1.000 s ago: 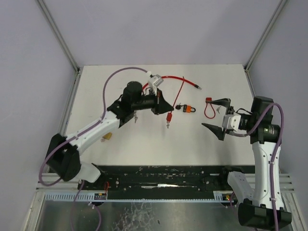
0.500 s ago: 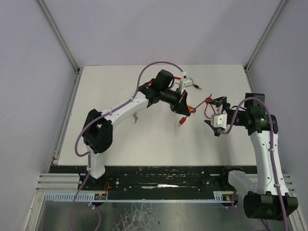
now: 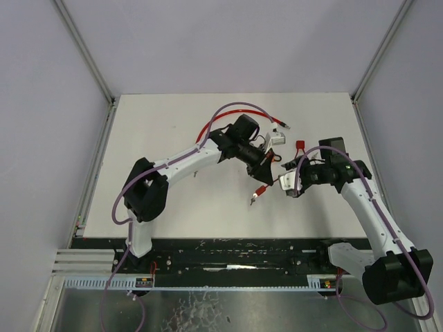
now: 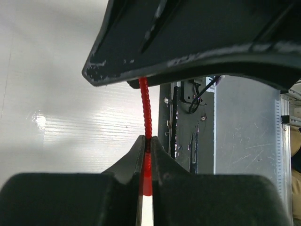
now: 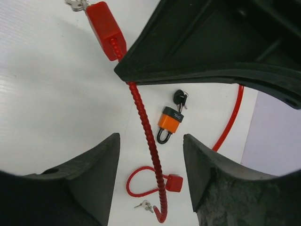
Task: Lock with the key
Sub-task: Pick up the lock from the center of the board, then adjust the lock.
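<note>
my right gripper [image 5: 141,110] is coming in, half-open, straddling the ribbed red cable [image 5: 149,141] running 11-to-5; left gripper [image 4: 146,108] is pinching it.

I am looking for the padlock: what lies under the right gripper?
Under the right gripper: an orange padlock with a key, a small red loop lock, and a red cable between the jaws, which hide the rest.

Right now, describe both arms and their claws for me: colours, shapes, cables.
Both arms are white links joined by black joints and motor housings. A purple cable loops loosely along the left arm and another along the right arm. The left claw and right claw each have tapering, wedge-shaped, matte black fingers; one of the right claw's black fingers is scuffed pale along one edge.
</note>
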You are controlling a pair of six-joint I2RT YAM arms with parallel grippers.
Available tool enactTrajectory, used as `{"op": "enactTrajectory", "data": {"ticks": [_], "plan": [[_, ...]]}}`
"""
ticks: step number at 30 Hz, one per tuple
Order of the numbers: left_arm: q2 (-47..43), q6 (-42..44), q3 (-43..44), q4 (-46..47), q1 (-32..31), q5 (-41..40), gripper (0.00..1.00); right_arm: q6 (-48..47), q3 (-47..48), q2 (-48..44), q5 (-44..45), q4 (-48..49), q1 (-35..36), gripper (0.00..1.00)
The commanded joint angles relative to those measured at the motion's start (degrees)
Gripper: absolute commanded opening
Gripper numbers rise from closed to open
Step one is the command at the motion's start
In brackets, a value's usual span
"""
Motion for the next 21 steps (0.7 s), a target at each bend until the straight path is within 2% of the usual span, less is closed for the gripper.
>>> {"op": "enactTrajectory", "data": {"ticks": [1,3,6,10,12,14,15,16,18,20,21], "plan": [[0.1,1.7,-0.3,-0.6,-0.1,2.1,0.0,1.3,-0.8,0.4,4.7,3.6,2.9,0.57],[0.3,1.5,-0.2,-0.6,0.0,2.1,0.0,1.1,-1.1,0.2,4.5,3.5,3.5,0.48],[0.4,1.1,0.2,-0.6,0.0,2.1,0.0,1.1,-1.6,-0.8,3.7,3.8,3.8,0.27],[0.1,-0.3,0.3,0.4,0.0,1.8,0.01,1.3,-2.1,-1.8,1.9,3.0,3.9,0.04],[-0.8,-1.9,-0.6,2.2,0.3,1.0,0.11,2.5,-2.0,-2.5,1.1,2.4,4.0,0.0],[-2.9,-4.1,-2.9,5.7,1.1,-0.3,0.3,4.6,-2.1,-3.5,0.8,2.4,3.9,0.0],[-5.3,-5.3,-4.9,8.1,1.8,-1.2,0.45,6.3,-2.0,-4.2,0.6,2.4,3.9,0.0],[-7.6,-6.4,-7.3,10.9,2.6,-1.9,0.52,8.4,-1.9,-4.7,0.2,2.5,3.7,0.0],[-13.5,-8.8,-13.2,18.6,4.2,-2.7,0.63,12.0,-1.2,-5.5,-2.3,1.9,2.3,0.0],[-20.8,-11.4,-21.1,32.0,5.4,-4.2,0.67,16.5,-0.1,-5.8,-6.3,0.3,0.1,0.0],[-24.5,-12.0,-24.9,35.5,5.6,-5.7,0.7,18.0,0.9,-5.8,-8.1,-0.9,-1.1,0.0]]}}
